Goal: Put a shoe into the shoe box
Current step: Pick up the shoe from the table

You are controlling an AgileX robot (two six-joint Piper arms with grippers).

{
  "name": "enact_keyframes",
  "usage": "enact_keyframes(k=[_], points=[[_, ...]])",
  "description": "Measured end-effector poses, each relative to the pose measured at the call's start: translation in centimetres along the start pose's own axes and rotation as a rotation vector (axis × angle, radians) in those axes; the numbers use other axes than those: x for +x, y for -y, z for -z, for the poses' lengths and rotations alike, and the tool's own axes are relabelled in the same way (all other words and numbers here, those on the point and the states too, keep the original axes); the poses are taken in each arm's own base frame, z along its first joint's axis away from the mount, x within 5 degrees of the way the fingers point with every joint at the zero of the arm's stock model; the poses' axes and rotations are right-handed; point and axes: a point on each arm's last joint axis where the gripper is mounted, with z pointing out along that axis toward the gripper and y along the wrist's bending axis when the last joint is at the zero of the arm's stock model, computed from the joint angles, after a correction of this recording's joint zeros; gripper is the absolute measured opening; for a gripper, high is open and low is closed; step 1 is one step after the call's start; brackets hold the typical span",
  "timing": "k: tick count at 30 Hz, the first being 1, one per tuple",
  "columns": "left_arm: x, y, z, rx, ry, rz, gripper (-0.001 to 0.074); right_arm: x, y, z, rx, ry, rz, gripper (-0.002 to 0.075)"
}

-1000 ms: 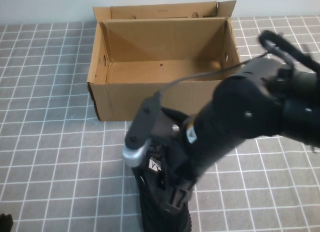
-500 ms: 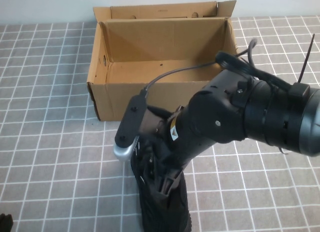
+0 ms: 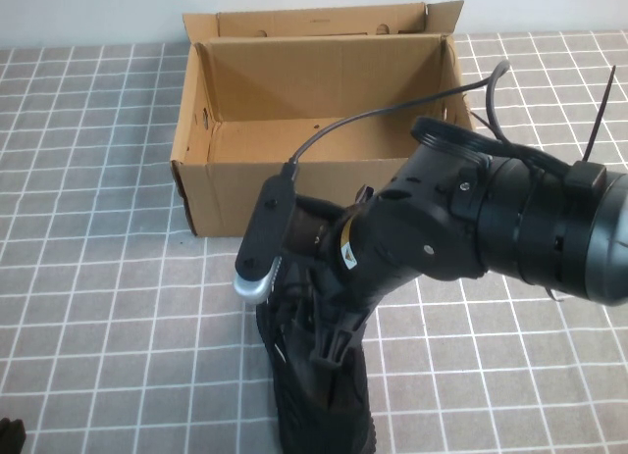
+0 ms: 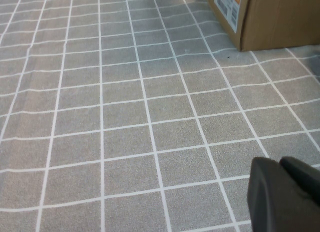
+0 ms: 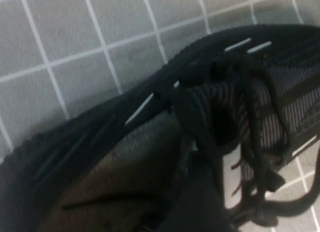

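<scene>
While our right arm (image 3: pixel 491 228) reaches in from the right edge of the bench and fills much of the high view, its right gripper (image 3: pixel 329 351) is lowered onto the shoe (image 3: pixel 319 405), which lies on the grey tiled bench (image 3: pixel 98 277) at the near edge, a little right of the middle. We see the black mesh upper and its dark sole running off the near edge of the high view, and the heel end is out of sight there. From the right wrist camera we look straight down onto the shoe's (image 5: pixel 150 142) laces (image 5: pixel 250 142) and the short white dashes on its side, with one dark finger dipping into the shoe's opening, so we read this pincer as still open around the shoe at its collar and tongue. The shoe box (image 3: pixel 314 130) stands toward the far edge of the bench, just beyond the shoe, its lid flap folded back against the far wall and its inside bare brown cardboard; box and shoe look close but we cannot tell whether they touch. Our left gripper (image 4: pixel 285 194) sits low near the near left corner of the bench, well apart from both things, its dark fingertips pressed together and holding nothing, with a corner of the shoe box (image 4: pixel 265 16) in its view.
</scene>
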Motion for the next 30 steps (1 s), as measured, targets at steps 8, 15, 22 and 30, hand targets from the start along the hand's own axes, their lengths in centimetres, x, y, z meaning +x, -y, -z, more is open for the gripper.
enact_keyframes(k=[8,15,22,30], points=[[0.0,0.0,0.0,0.000,0.000,0.000,-0.0001,-0.4,-0.5,0.0,-0.057,0.041,-0.075,0.0457],[0.0,0.0,0.0,0.000,0.000,0.000,-0.0001,-0.1,-0.4,-1.6,-0.037,-0.005,-0.040,0.0457],[0.0,0.0,0.0,0.000,0.000,0.000,-0.0001,0.2,0.2,-2.0,0.031,-0.041,0.023,0.0432],[0.0,0.0,0.0,0.000,0.000,0.000,-0.0001,0.2,0.5,-1.9,0.064,-0.049,0.062,0.0412]])
